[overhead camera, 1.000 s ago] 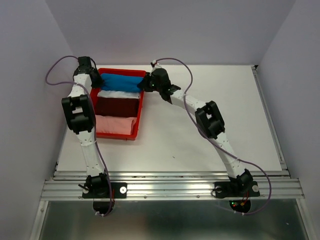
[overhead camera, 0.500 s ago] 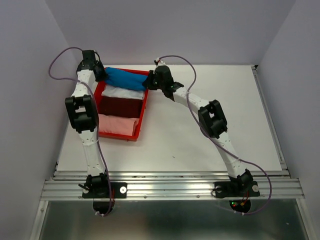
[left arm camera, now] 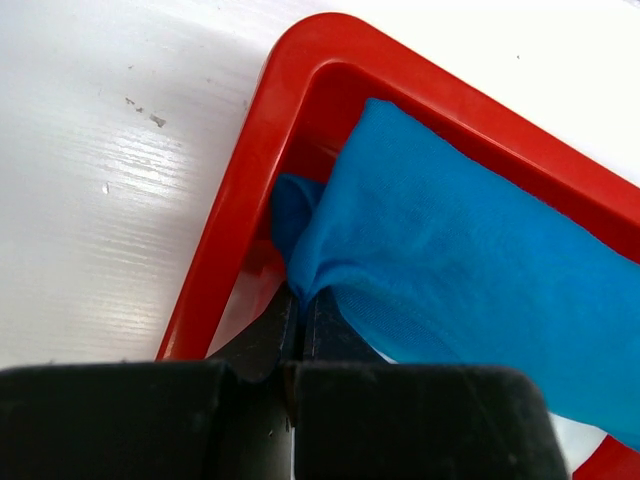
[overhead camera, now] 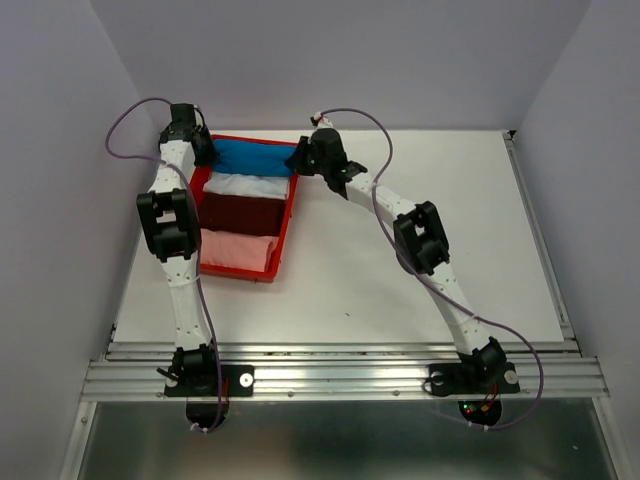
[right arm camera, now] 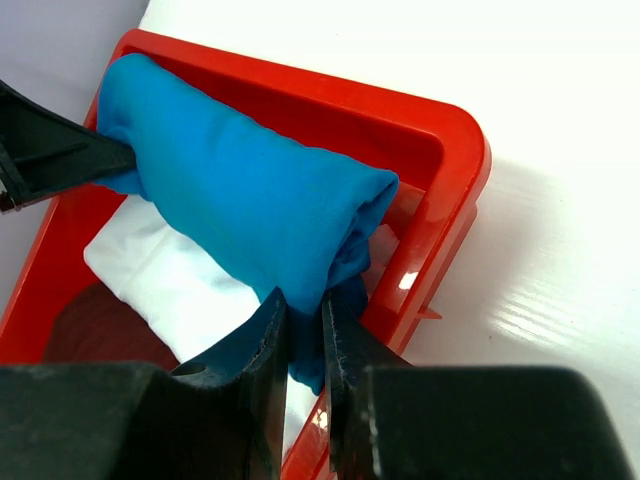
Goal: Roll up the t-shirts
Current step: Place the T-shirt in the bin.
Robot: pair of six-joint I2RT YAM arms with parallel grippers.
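The left fingers (left arm camera: 255,345) and right fingers (right arm camera: 262,335) clamp the rolled blue t-shirt (overhead camera: 255,158) at nine and three o'clock. It spans the red tray (overhead camera: 236,272) at its twelve o'clock end. The white t-shirt (overhead camera: 245,186), maroon t-shirt (overhead camera: 240,212) and pink t-shirt (overhead camera: 236,250) crowd toward six.

Blue t-shirt (overhead camera: 250,157) apparently shifted back

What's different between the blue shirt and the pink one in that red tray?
The blue t-shirt is pinched at both ends by the two arms' jaws; the pink t-shirt lies untouched. The blue t-shirt sits at the far end of the red tray, the pink t-shirt at its near end. Both are bundled and lie crosswise.
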